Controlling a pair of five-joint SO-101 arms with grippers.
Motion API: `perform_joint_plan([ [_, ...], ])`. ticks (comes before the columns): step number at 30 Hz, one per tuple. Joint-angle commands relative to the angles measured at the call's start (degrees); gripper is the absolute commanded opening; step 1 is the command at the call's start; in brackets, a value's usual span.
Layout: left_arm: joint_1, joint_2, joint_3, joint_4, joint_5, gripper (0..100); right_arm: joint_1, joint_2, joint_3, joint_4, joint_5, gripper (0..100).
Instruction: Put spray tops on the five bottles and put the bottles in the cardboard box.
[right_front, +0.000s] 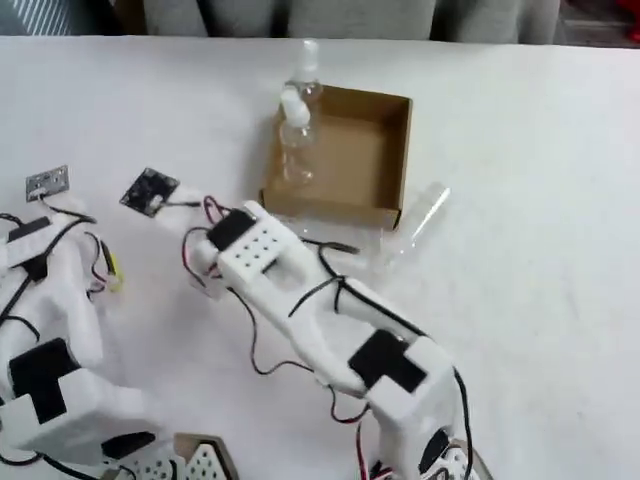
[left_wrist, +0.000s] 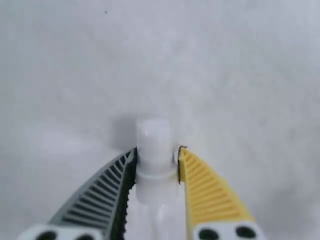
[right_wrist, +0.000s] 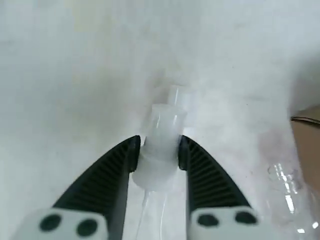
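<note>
My left gripper (left_wrist: 156, 152), one finger grey and one yellow, is shut on a white spray top (left_wrist: 154, 145) just above the white table. My right gripper (right_wrist: 159, 142), with black fingers, is shut on another white spray top (right_wrist: 162, 150) whose thin clear tube trails back between the fingers. An empty clear bottle (right_wrist: 287, 192) lies beside it, seen in the high view (right_front: 415, 225) against the front right of the cardboard box (right_front: 385, 150). Two clear bottles with spray tops (right_front: 298, 125) stand at the box's left wall. The right arm (right_front: 255, 250) sits before the box's front left corner.
The left arm (right_front: 50, 370) fills the near left corner, with loose wires around it. Two small circuit boards (right_front: 150, 190) (right_front: 47, 182) are mounted on the arms, left of the box. The box's brown edge (right_wrist: 307, 125) is close to my right gripper. Open tabletop stretches to the right.
</note>
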Motion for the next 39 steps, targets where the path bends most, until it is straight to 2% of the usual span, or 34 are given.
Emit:
perform_joint_plan([
  [1,-0.48,0.13,-2.90,0.44,0.53,3,-0.48,0.04,-8.62,6.11,0.26,14.1],
  [4,-0.48,0.13,-2.90,0.44,0.53,3,-0.48,-0.04,-13.80,12.26,0.79,18.1],
  [8,-0.48,0.13,-2.81,0.44,0.53,3,1.80,-0.04,-22.77,22.90,0.79,18.2],
  [12,-0.48,0.13,-2.73,0.44,0.44,3,7.16,-0.04,-32.35,34.42,0.79,18.1],
  [14,-0.48,0.13,-2.73,0.44,0.44,3,11.38,-1.01,-33.76,35.21,2.02,18.0],
  [19,-0.48,0.13,-2.64,0.44,0.26,3,22.29,-9.36,-28.48,34.95,3.08,18.0],
  [27,-0.40,0.13,-2.64,0.44,0.18,3,36.26,-27.74,-11.43,34.42,4.48,18.0],
  [29,-0.40,0.13,-2.55,0.44,0.18,3,39.78,-29.93,-7.12,32.22,10.02,18.0],
  [31,-0.40,0.13,-2.55,0.44,0.18,3,42.77,-30.55,-3.16,29.23,19.60,18.0],
  [32,-0.40,0.13,-2.55,0.53,0.18,3,44.18,-30.55,-1.14,27.91,26.81,18.0],
  [36,-0.40,0.13,-2.55,0.70,0.09,3,50.51,-29.58,9.14,23.52,63.21,18.3],
  [38,-0.40,0.13,-2.55,0.70,0.09,3,52.97,-28.97,13.27,21.23,73.58,18.3],
  [39,-0.40,0.13,-2.55,0.70,0.09,3,53.49,-28.70,14.42,19.47,74.37,18.3],
])
